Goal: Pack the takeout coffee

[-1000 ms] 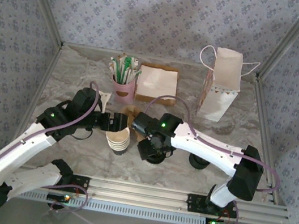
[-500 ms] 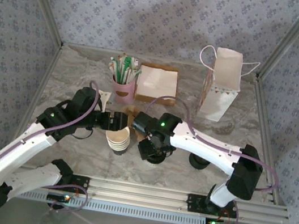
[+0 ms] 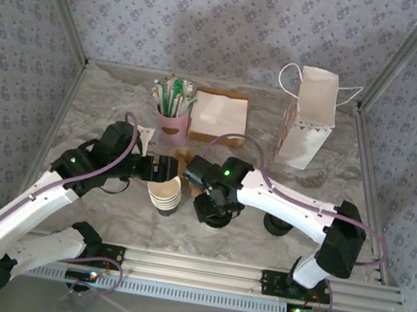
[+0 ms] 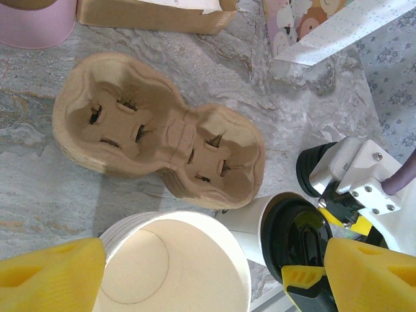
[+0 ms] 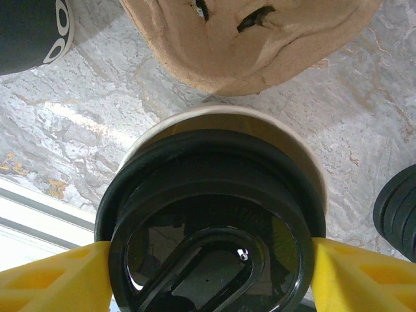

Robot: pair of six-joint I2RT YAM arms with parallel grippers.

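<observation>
The takeout coffee (image 5: 211, 214) stands upright on the marbled table (image 3: 104, 107), at 6 o'clock from the moulded pulp cup carrier (image 4: 162, 136) and just beside it; its black lid is not seated, and the cream rim of the cup shows around the lid. The right gripper (image 5: 211, 260) hangs directly over it; its yellow fingers (image 5: 52, 276) stand one at 9 o'clock and one at 3 o'clock of the lid, flush against its edge; whether they press on it cannot be told. At 9 o'clock from the coffee, close by, is the stack of lidless paper cups (image 4: 175, 260); the left gripper (image 4: 214, 263) hovers above it with fingers spread wide, pinching nothing. A pile of spare black lids (image 3: 277, 225) lies at 3 o'clock from the coffee. Toward 12 o'clock sit a pink cup of straws (image 3: 170, 126) and a brown box of white napkins (image 3: 219, 118); a paper bag with handles (image 3: 309, 121) stands at 1 o'clock, well apart.
</observation>
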